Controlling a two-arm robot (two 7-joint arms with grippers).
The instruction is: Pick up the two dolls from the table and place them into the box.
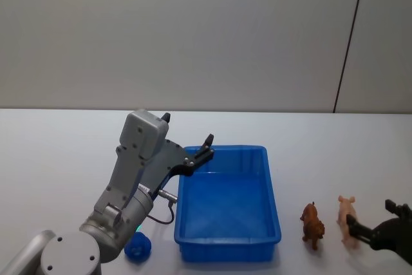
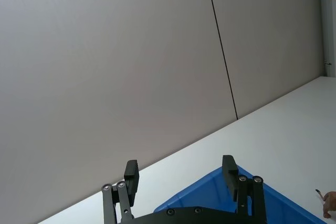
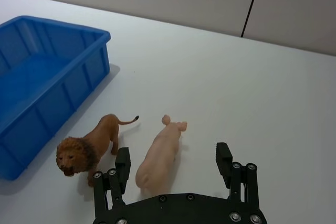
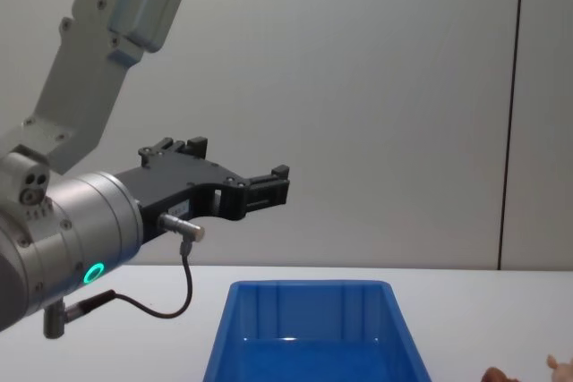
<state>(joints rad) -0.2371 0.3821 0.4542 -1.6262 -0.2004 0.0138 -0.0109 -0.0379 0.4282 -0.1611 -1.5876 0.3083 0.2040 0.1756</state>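
Observation:
The blue box (image 1: 226, 249) stands in the middle of the white table (image 1: 58, 159). To its right stand a brown lion doll (image 1: 313, 225) and a peach pig doll (image 1: 348, 216), side by side. In the right wrist view my right gripper (image 3: 173, 161) is open and low over the pig (image 3: 160, 150), whose rear lies between the fingers; the lion (image 3: 86, 148) stands just outside them. A small rounded blue doll (image 1: 138, 247) lies on the table off the box's near left corner. My left gripper (image 1: 187, 130) is open and empty, raised above the box's left rim.
A plain grey wall with a dark vertical seam (image 1: 347, 43) runs behind the table. The left arm's grey body (image 1: 129, 185) rises beside the box's left wall. White tabletop stretches beyond the pig (image 3: 252, 93).

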